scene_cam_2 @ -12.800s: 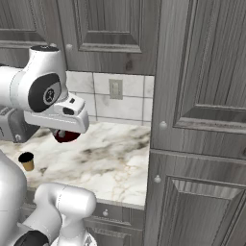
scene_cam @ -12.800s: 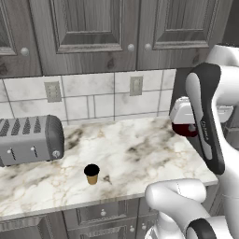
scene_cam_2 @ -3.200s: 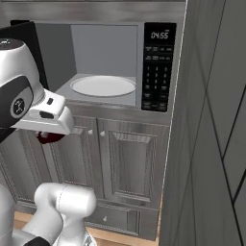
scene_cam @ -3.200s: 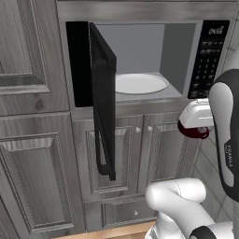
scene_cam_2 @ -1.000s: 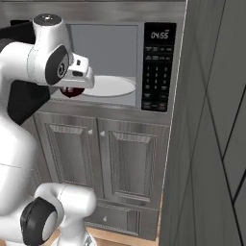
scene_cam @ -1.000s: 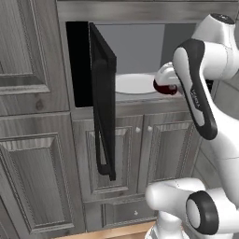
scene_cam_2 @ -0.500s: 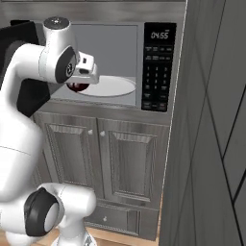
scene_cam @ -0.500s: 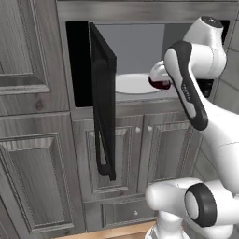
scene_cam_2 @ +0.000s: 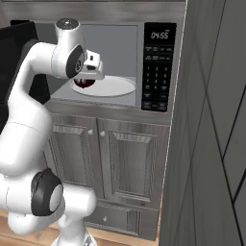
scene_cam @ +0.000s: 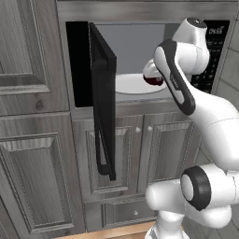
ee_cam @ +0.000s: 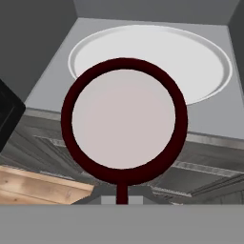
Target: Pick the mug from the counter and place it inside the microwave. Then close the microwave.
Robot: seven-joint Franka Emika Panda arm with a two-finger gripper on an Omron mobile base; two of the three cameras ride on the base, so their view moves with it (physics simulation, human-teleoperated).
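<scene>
The dark red mug [ee_cam: 124, 119] with its pale inside hangs upright from my gripper [scene_cam_2: 89, 72], which is shut on it. It hovers at the mouth of the open microwave [scene_cam_2: 120, 98], over the front part of the grey floor and the near edge of the white turntable [ee_cam: 157, 52]. The left base view has the mug [scene_cam: 152, 77] half behind my arm, above the turntable [scene_cam: 130, 85]. From the right base I see the mug [scene_cam_2: 84, 83] under the hand. The microwave's black door [scene_cam: 103, 100] stands swung out to the left. The counter is out of view.
The black keypad panel [scene_cam_2: 156, 67] sits right of the microwave opening. Grey cabinet doors [scene_cam_2: 122, 158] lie below the microwave, and a tall grey tiled wall [scene_cam_2: 211, 125] rises close on the right. Wooden floor [ee_cam: 33, 183] lies underneath.
My arm has carried the mug forward and slightly up, from in front of the cabinet face to the microwave's opening over the turntable's near edge. The door has not moved.
</scene>
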